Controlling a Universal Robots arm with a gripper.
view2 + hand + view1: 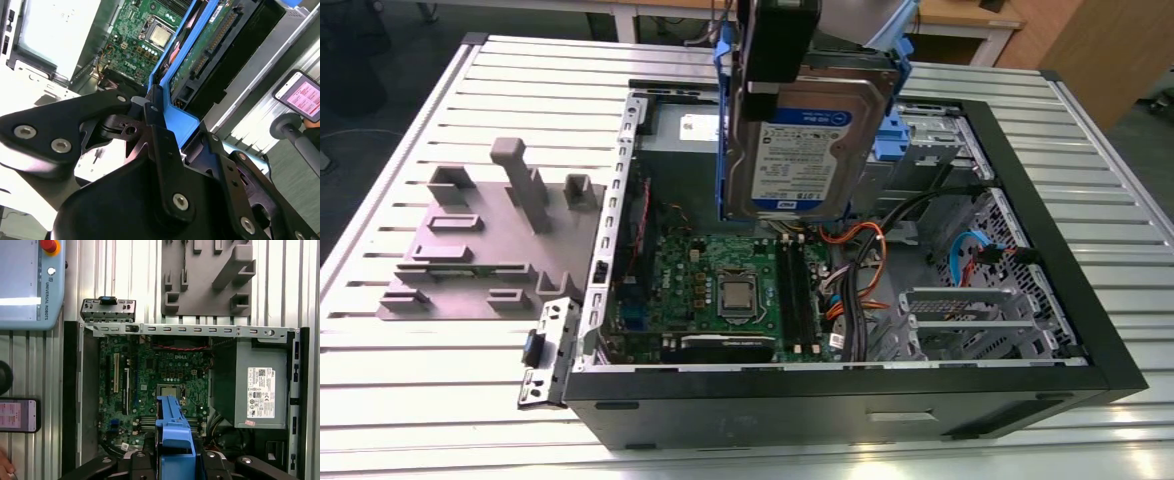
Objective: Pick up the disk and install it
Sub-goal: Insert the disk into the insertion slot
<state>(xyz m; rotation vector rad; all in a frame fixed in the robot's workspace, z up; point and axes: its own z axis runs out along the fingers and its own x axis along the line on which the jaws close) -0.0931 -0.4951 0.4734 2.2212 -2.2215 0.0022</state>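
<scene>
exterior view: the black robot claw (781, 60) sits at the upper middle of the frame. it is closed on the top edge of the flat silver hard disk (807, 140), which has a white-and-blue label and blue plastic rails. the disk hangs straight below the claw, long axis upright, label toward the camera. it is in the air over the open black computer case (854, 400), which lies on the ribbed aluminium table (427, 400). its lower edge shows above the green motherboard (720, 280) at the frame's centre. a grey metal cage (974, 320) stands apart from it, lower and toward the exterior view's right. a grey moulded fixture plate (467, 250) lies outside the case on the exterior view's left.

second wrist view: the claw's black fingers (162, 145) are drawn together, pinching the blue rail (172, 122) at the near end of the disk (210, 45). the disk's green circuit side runs away from the claw toward the motherboard.

first wrist view: the disk (174, 435) is seen end-on over the motherboard, with the grey power supply box (260, 390) off to one side inside the case. by my reading the disk is in hand but not yet seated in any bay, its free end pointing down into the case.
</scene>
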